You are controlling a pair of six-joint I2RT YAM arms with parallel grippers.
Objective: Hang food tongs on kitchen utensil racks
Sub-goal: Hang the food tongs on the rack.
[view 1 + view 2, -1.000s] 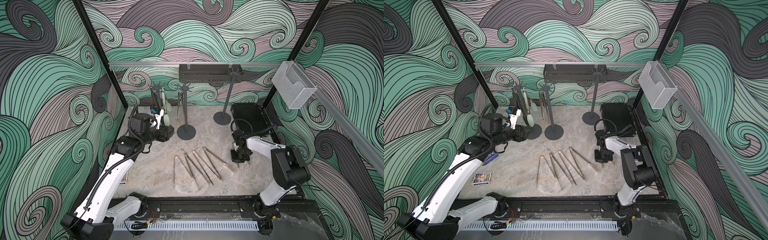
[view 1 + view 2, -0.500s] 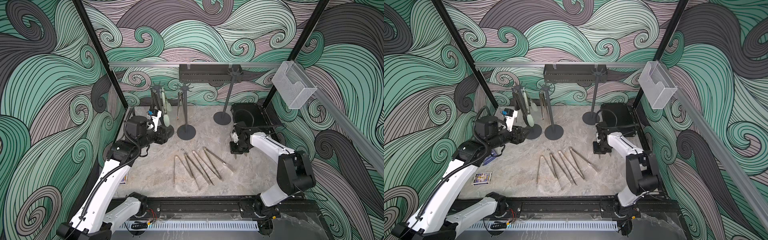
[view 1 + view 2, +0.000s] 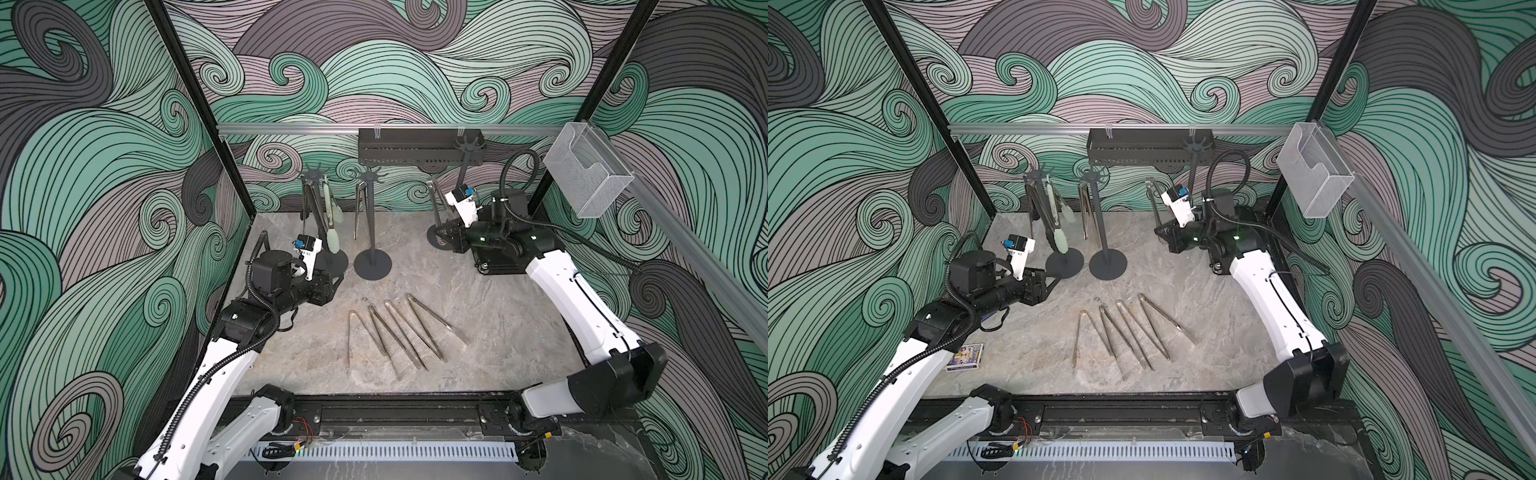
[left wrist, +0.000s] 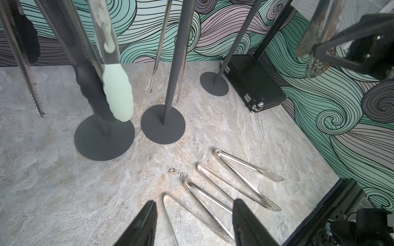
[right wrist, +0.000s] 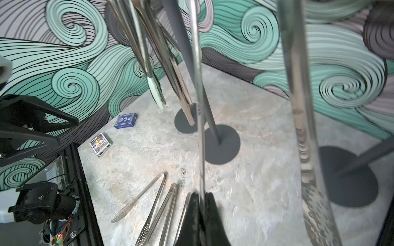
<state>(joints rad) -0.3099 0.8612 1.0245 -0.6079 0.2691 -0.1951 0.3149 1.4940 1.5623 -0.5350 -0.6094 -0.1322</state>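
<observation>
At the left of the table, the left hand hovers well above it, just near of the left rack. Its fingers stand moderately apart with nothing between them. Two small card boxes lie by the left wall. The left rack carries black-tipped tongs, pale-green-tipped tongs and a slim serrated steel pair, all hanging tips down. Just to its right stands the middle rack, with one pair of steel tongs hanging from its hooks. Nearer than these two racks, four bare steel tongs lie flat on the table in a loose fan, with their bends pointing far and their tips near. Farther right, the right hand is clamped on one arm of a steel pair of tongs. It holds that pair roughly upright above the table, just left of the pole of the right rack. A black case lies on the table at the far right corner, beside the right rack's base.
</observation>
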